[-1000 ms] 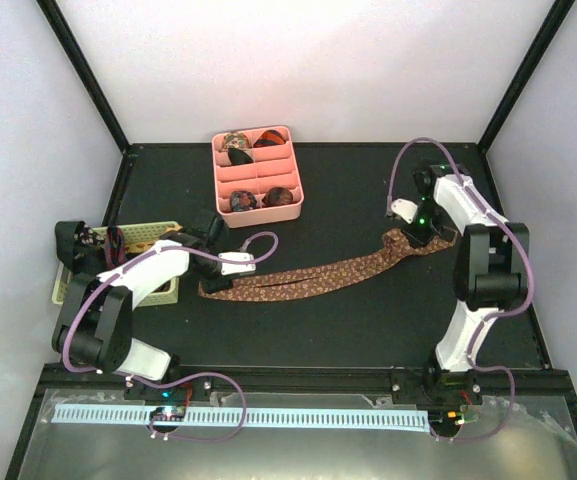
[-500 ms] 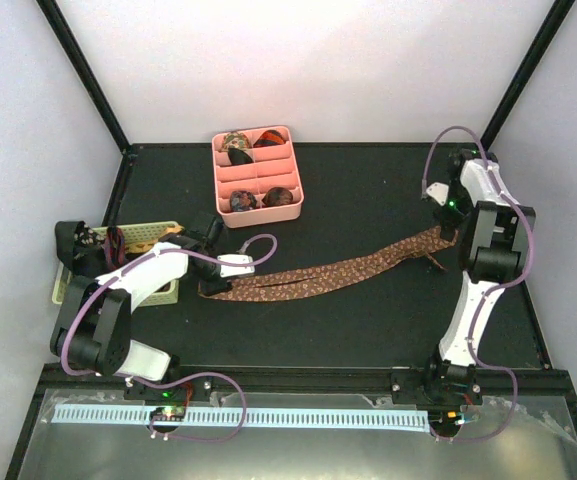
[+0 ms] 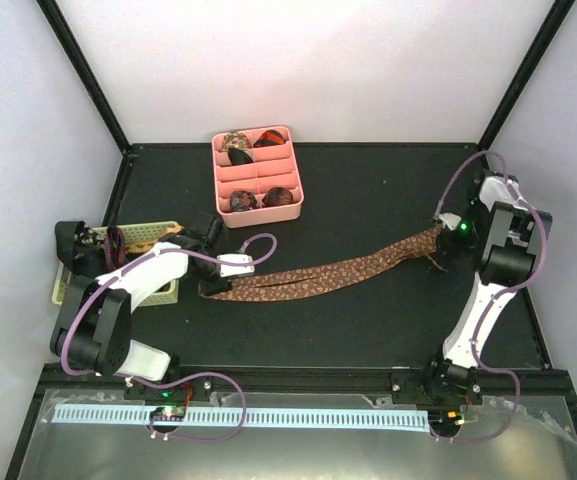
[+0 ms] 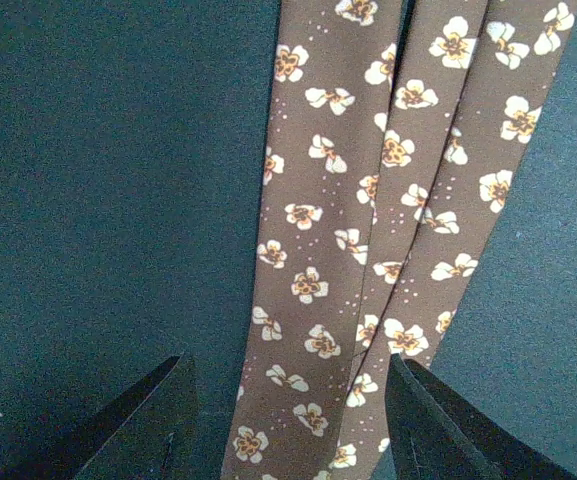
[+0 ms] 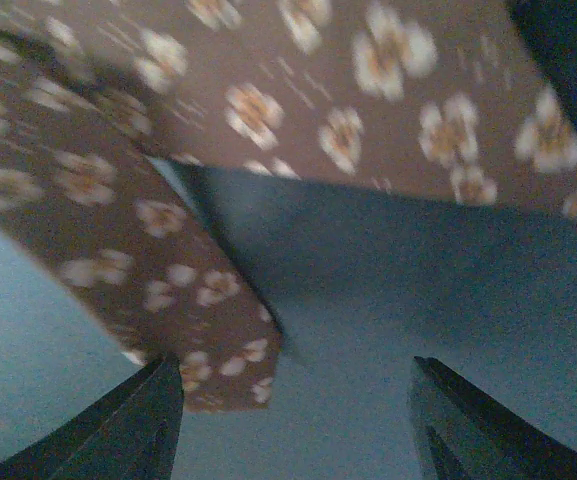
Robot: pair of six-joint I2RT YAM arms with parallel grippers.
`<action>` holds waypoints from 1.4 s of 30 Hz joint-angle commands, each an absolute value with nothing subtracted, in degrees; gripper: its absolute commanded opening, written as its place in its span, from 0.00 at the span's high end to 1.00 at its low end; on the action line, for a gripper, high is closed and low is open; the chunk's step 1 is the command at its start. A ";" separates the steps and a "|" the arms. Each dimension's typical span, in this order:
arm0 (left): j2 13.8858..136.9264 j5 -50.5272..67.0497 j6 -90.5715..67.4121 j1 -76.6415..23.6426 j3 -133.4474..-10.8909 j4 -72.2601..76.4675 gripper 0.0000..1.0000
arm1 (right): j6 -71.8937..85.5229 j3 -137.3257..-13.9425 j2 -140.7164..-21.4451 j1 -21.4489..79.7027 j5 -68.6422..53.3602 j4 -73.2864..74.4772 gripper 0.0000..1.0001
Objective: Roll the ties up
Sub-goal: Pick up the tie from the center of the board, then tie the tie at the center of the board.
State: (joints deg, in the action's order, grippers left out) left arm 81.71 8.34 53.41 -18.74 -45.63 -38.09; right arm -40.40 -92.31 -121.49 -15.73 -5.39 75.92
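Note:
A long brown tie (image 3: 328, 272) with pale flowers lies stretched across the black table. My left gripper (image 3: 213, 282) hovers over its left end, open. In the left wrist view the tie (image 4: 368, 200) runs between the two dark fingers of that gripper (image 4: 286, 362). My right gripper (image 3: 448, 243) is at the tie's right end, open with nothing between its fingers (image 5: 295, 365). The tie's end (image 5: 118, 220) lies beside the left finger (image 5: 148, 420). Small rolled ties (image 3: 243, 200) sit in the pink tray (image 3: 293, 175).
The pink divided tray stands at the back, left of centre. A pale woven basket (image 3: 153, 237) with dark fabric in it sits at the left edge, under the left arm. The table's right edge is close to the right arm.
My right gripper carried the tie's end to the right, pulling it straight, then opened and let it go. The left arm has not moved.

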 commanded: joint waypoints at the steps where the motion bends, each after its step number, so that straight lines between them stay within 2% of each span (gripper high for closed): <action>1: 80.61 8.69 52.13 -18.98 -47.44 -38.82 0.46 | -34.34 -87.61 -118.75 -17.31 -7.13 71.02 0.37; 7: 80.41 8.79 52.19 -18.98 -46.94 -38.75 0.46 | -33.01 -79.11 -115.20 -16.13 -6.28 64.62 0.42; 15: 80.66 8.53 51.99 -18.98 -46.67 -37.77 0.46 | -35.66 -69.23 -107.85 -13.50 -2.00 56.46 0.57; 18: 80.98 8.37 51.85 -18.98 -46.67 -37.26 0.46 | -36.39 -66.14 -105.65 -12.55 -2.09 54.22 0.69; 21: 81.28 8.21 51.74 -18.98 -46.74 -37.16 0.46 | -36.71 -66.20 -105.23 -12.48 -2.81 54.25 0.97; 22: 81.37 8.20 51.76 -18.98 -46.74 -37.18 0.46 | -37.51 -67.12 -105.13 -12.48 -2.69 54.66 0.98; 29: 81.47 8.11 51.92 -18.98 -46.80 -37.27 0.46 | -47.49 -79.02 -105.23 -12.57 1.27 56.13 0.98; 33: 81.36 7.77 51.99 -18.98 -46.65 -37.21 0.46 | -51.42 -86.64 -109.77 -12.57 1.19 58.08 0.98; 34: 81.27 7.70 51.95 -18.98 -46.62 -37.16 0.46 | -52.36 -87.88 -111.24 -12.57 1.30 58.93 0.96; 37: 81.15 7.56 51.81 -18.98 -46.67 -37.27 0.46 | -54.95 -89.53 -114.34 -12.57 3.70 59.73 0.70; 40: 80.80 7.55 51.64 -18.98 -46.67 -37.56 0.46 | -55.21 -91.78 -116.52 -13.56 4.77 60.06 0.59; 42: 80.57 7.48 51.53 -18.98 -46.63 -37.60 0.46 | -53.79 -95.45 -118.80 -14.72 3.59 62.45 0.57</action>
State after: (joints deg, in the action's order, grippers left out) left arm 81.73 7.79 52.34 -18.74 -45.63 -37.63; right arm -52.80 -90.19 -115.50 -12.86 2.66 58.52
